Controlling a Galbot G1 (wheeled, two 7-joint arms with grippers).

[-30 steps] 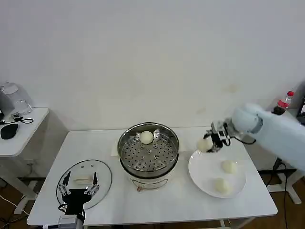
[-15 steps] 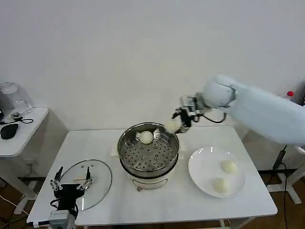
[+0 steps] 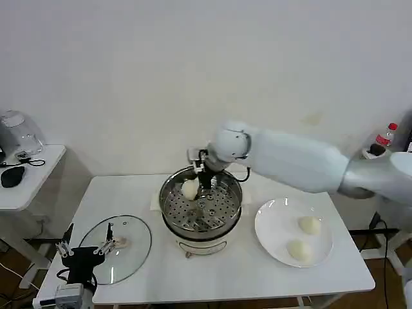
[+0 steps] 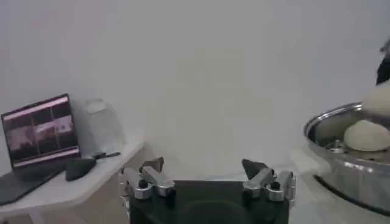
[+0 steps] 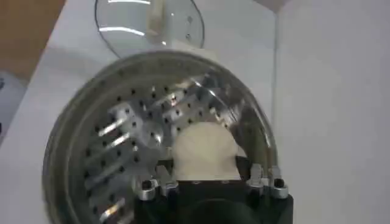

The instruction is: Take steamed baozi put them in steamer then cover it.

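Readable text: none in any view.
Laptop screen (image 4: 41, 129), on the side table: lit pink and dark bands, no legible characters.
Bottle (image 3: 384, 136), beyond the table's right edge: red cap and a label band, print too small to read.
Steamer (image 3: 201, 205): bare steel above a white base, no brand or marking legible.
Glass lid (image 3: 116, 248), near the table's left edge: no lettering.
Plate (image 3: 277, 230): plain white, unmarked.
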